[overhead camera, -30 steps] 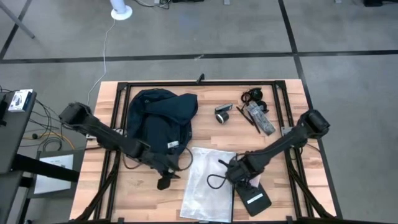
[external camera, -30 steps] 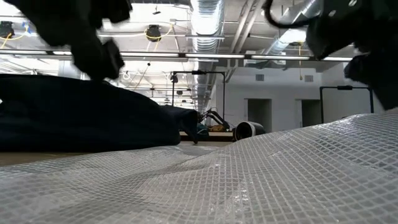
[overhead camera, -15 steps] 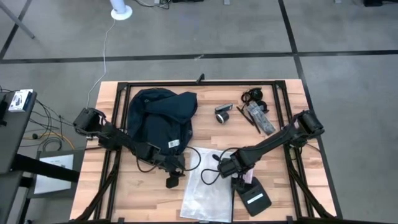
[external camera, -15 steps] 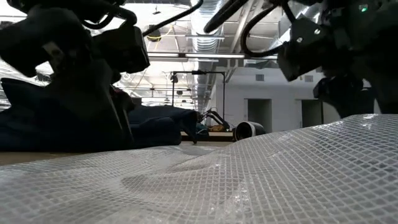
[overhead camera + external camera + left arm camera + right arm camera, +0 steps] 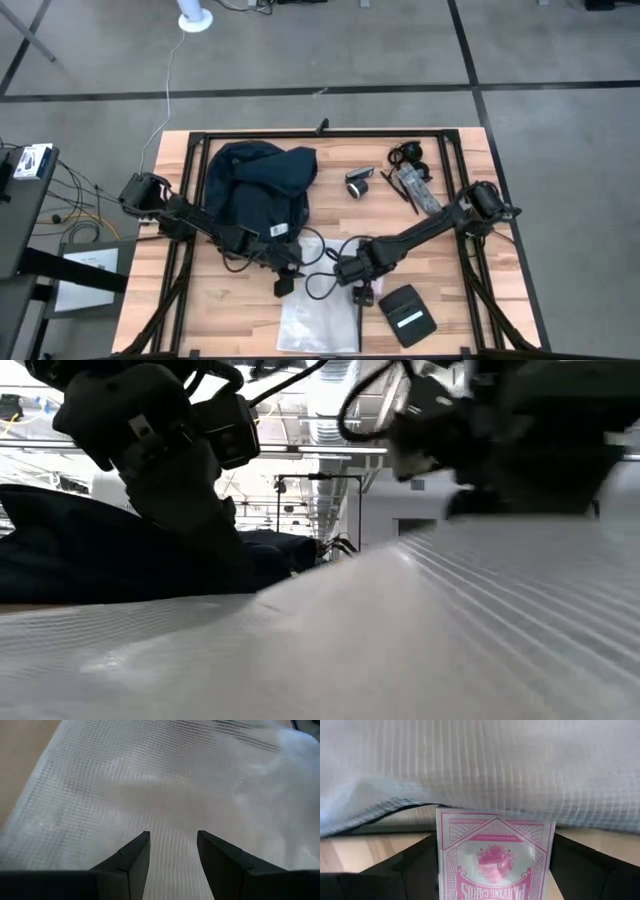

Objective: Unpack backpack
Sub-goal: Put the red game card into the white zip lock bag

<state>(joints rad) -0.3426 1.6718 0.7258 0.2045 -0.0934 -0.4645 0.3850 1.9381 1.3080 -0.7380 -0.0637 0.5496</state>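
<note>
The dark navy backpack (image 5: pixel 255 185) lies slumped on the table's far left part, also seen in the low view (image 5: pixel 60 550). A clear gridded plastic bag (image 5: pixel 320 305) lies flat at the near middle. My left gripper (image 5: pixel 283 284) stands open at the bag's left edge, its fingers (image 5: pixel 132 862) over the plastic (image 5: pixel 165 795); I cannot tell whether they touch it. My right gripper (image 5: pixel 361 293) is at the bag's right edge, shut on a pink playing-card box (image 5: pixel 495 855). My right gripper pinches the pink card box by its two long side edges (image 5: pixel 441 862) between its two fingers, which lie along the box. The printed face is up. The box's far end (image 5: pixel 495 814) sits at the plastic bag's edge, low over the table.
A black pouch with a white label (image 5: pixel 407 312) lies near the right gripper. A small webcam (image 5: pixel 360 181), black cables (image 5: pixel 405 154) and a packaged item (image 5: pixel 418 190) lie at the far right. A black frame (image 5: pixel 320 133) runs round the tabletop.
My right gripper has gone toward the table's left edge, from above the black pouch to the plastic bag's right edge. My left gripper has gone toward the table's right edge, away from the backpack and over the bag. The bag's right side has shifted leftward.
</note>
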